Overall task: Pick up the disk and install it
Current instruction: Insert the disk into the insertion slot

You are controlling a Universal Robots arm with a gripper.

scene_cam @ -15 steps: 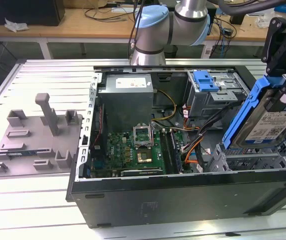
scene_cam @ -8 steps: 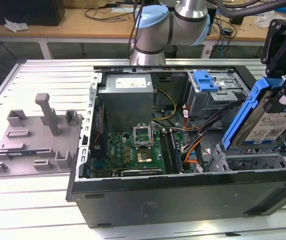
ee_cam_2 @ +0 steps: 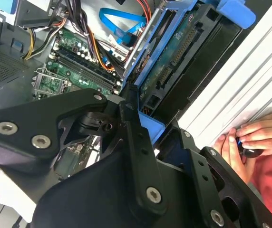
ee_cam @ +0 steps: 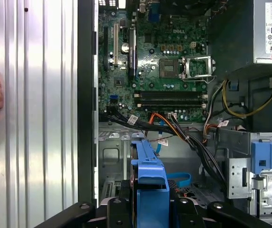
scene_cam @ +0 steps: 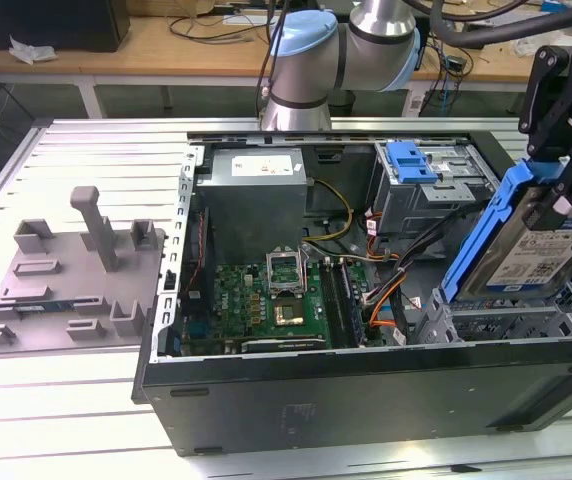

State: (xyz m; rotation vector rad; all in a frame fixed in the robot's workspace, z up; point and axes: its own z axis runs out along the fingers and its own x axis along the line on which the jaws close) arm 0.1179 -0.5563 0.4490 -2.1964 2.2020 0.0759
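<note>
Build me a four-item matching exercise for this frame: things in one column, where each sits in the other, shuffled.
1 disk
2 grey fixture
3 power supply
4 blue bracket

A lying on the table outside the case
B on top of the far drive cage
C held tilted in the gripper
D inside the case, far corner

Pairs: 1-C, 2-A, 3-D, 4-B

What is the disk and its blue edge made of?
The disk looks like metal: silver-grey, smooth, faintly shiny, with a paper-like label. Its blue frame looks like plastic: solid bright colour, matte, moulded shape. Neither is certain from looks alone.
</note>
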